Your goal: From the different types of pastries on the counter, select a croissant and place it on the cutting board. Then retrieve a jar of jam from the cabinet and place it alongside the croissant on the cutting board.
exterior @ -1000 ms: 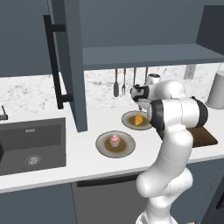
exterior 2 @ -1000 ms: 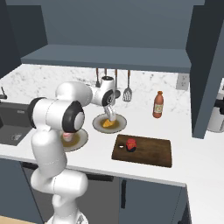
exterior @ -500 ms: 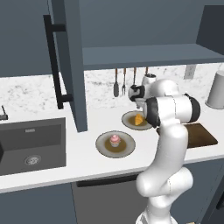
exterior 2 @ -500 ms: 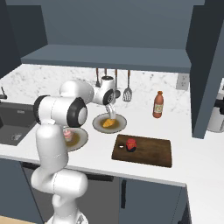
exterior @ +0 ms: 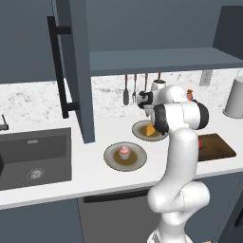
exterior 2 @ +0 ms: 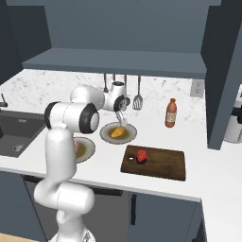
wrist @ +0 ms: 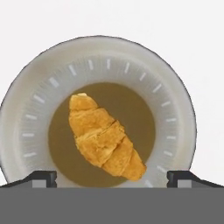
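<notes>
The golden croissant (wrist: 105,138) lies on a round grey-rimmed plate (wrist: 175,87), which stands on the white counter (exterior 2: 198,182) behind the cutting board. My gripper (exterior 2: 122,119) hangs open just above it, one fingertip (wrist: 42,177) on each side of the pastry and nothing held. The croissant (exterior 2: 118,132) is also seen from the right, and from the left the croissant (exterior: 151,130) peeks out beside my arm. A small red jar of jam (exterior 2: 141,155) stands on the dark brown cutting board (exterior 2: 163,165). The cabinet door (exterior: 73,71) stands open at the left.
A pink-frosted cupcake (exterior: 125,152) sits on a second plate (exterior: 114,159) nearer the front edge. An orange-red bottle (exterior 2: 171,113) stands by the back wall, and utensils (exterior: 135,90) hang there. The dark sink (exterior: 33,156) is at the left. A grey appliance (exterior: 234,98) stands far right.
My hand has moved forward a little over the croissant plate while the elbow has swung forward. The jaws stay open; the pastries, jar and board have not moved.
</notes>
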